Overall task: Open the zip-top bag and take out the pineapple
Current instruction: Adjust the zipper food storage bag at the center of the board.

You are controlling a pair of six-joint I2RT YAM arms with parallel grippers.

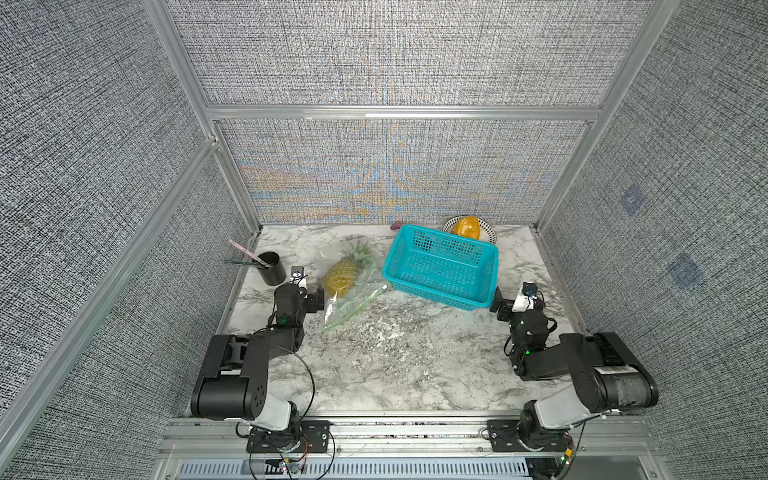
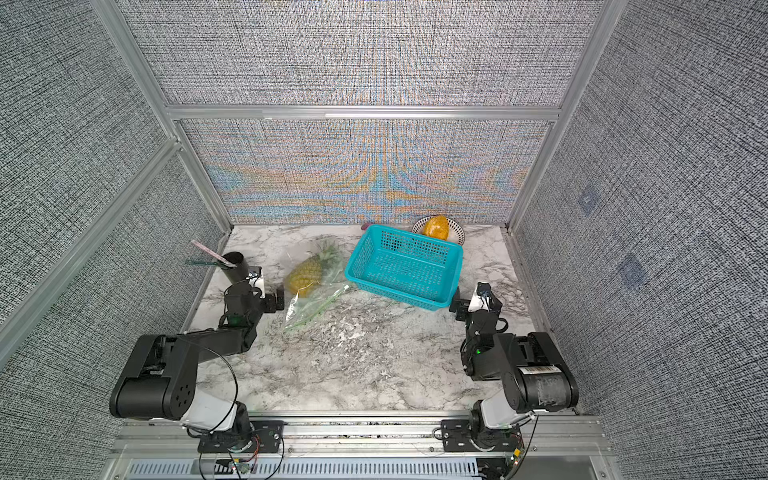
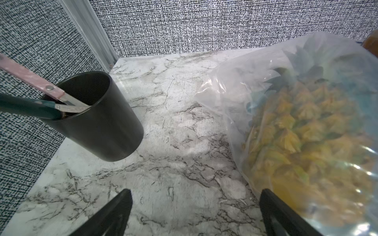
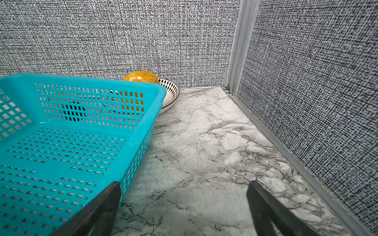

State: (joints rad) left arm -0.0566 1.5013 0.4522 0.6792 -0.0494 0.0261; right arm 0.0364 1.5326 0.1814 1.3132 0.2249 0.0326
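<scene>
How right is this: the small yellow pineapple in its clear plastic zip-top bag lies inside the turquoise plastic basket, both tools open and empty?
One error: the small yellow pineapple in its clear plastic zip-top bag lies on the marble-patterned table beside the turquoise plastic basket, not inside it, as both top views show. The left tool and right tool are open and empty.

Bag (image 3: 225, 87) is showing clear, crinkled, glossy plastic; counter (image 1: 415, 365) is presenting smooth marble-look finish; basket (image 4: 81, 78) is showing perforated teal plastic.
</scene>
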